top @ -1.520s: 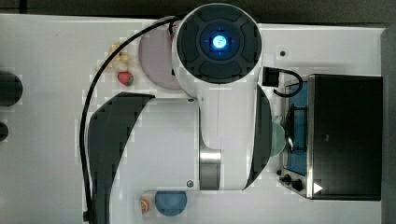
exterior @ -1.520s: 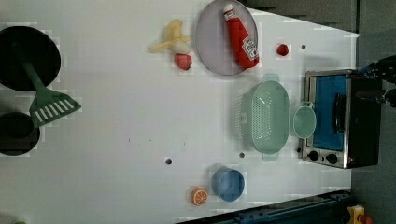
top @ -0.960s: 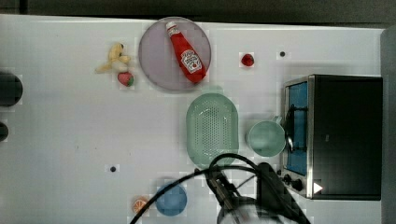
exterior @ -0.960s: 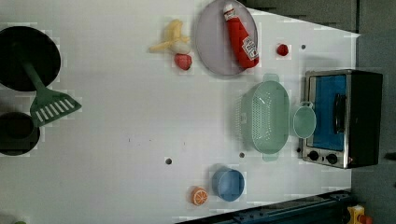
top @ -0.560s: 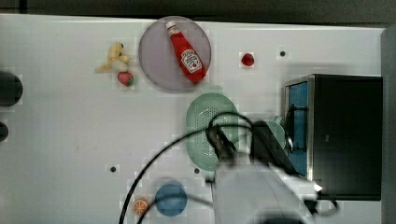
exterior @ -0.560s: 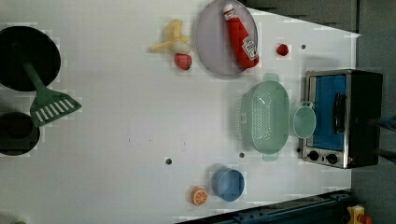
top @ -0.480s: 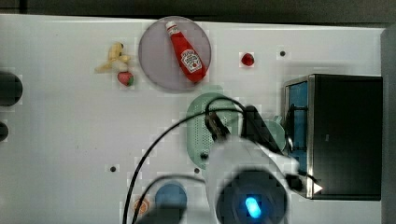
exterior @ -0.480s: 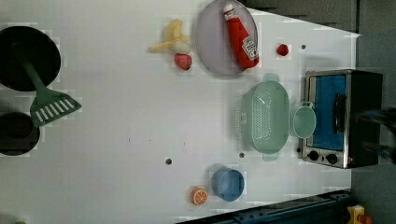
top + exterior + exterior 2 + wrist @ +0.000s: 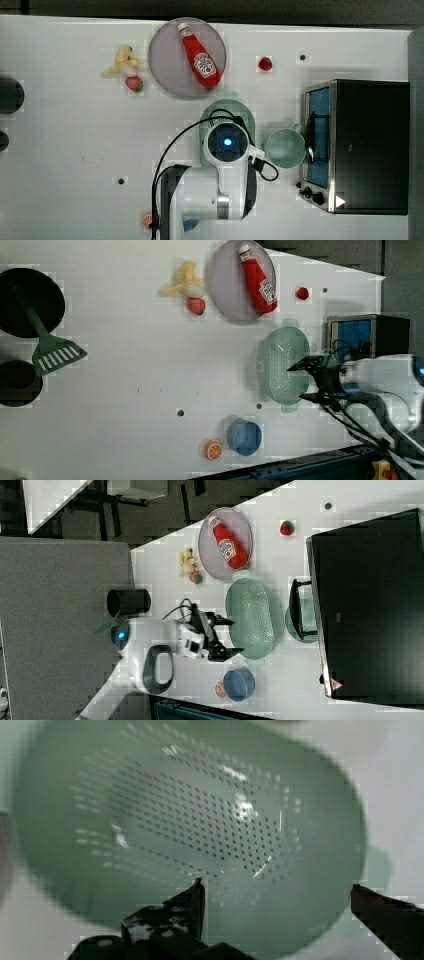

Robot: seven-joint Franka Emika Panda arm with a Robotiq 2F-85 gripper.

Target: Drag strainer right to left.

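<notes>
Gripper (image 9: 306,379) spread wide, nothing between the fingers, hanging over the strainer (image 9: 282,366). In the wrist view the strainer's perforated bottom (image 9: 200,825) sits right below, one fingertip (image 9: 196,896) over the bowl, the other out past the rim.

Strainer on the white table (image 9: 75,150), between the plate (image 9: 170,65) carrying the ketchup bottle (image 9: 200,55) and the blue bowl (image 9: 244,437), just beside the green mug (image 9: 285,148) and the toaster oven (image 9: 370,145).

Handling, by judgement: thin moulded plastic, light, fairly stiff, smooth underside, so likely to slide easily on the tabletop. Risk of tipping or spinning if pushed high or off-centre. Best hold probably the broad rim, one finger inside the wall, one outside, near the middle of a long side. Height above the rim hard to read, possibly not yet down to it. Mug close, worth avoiding on descent.
</notes>
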